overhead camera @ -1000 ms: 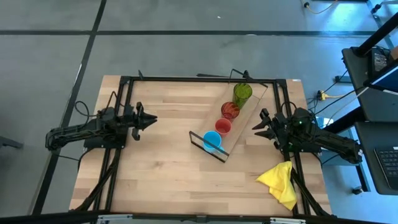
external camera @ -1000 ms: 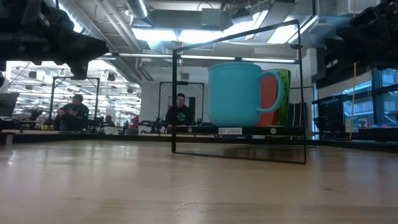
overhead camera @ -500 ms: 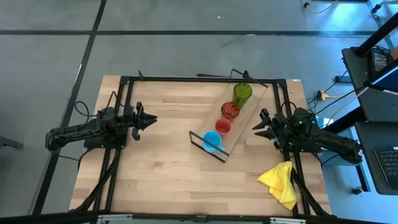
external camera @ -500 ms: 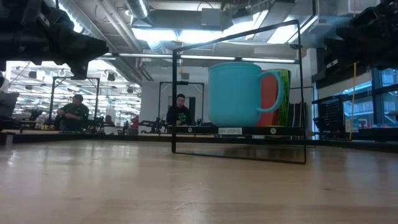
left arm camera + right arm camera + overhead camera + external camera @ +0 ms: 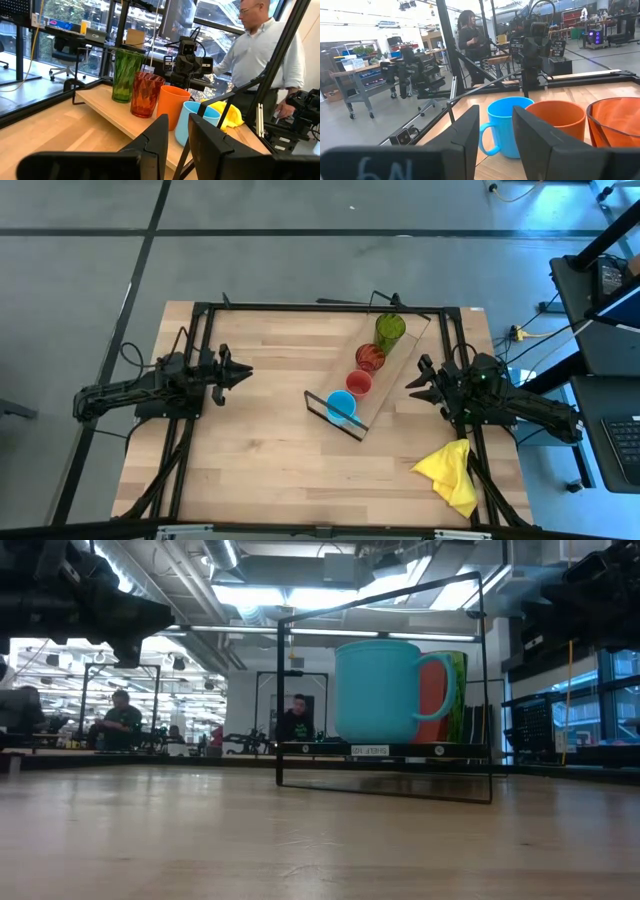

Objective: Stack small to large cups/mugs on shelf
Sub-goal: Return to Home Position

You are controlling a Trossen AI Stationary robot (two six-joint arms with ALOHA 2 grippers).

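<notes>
A light-wood bench [image 5: 250, 450] is seen carrying a long light-wood plank shelf with a thin black wire frame [image 5: 380, 385], laid diagonally right of centre. Four vessels are lined up on it: a tall green tumbler [image 5: 390, 331] at one end, then an orange-red translucent tumbler [image 5: 370, 357], a small orange plastic cup [image 5: 358, 383] and a light-blue handled mug [image 5: 340, 406] at the end nearest the low camera. The left claw [image 5: 243, 371] is held over the bench's left side, well apart from the shelf. The right claw [image 5: 415, 383] is held near the shelf's right edge. Both are slightly spread and nothing is gripped. The placing is judged finished and both arms are at rest. Only staying still clear of the shelf is called for next.
</notes>
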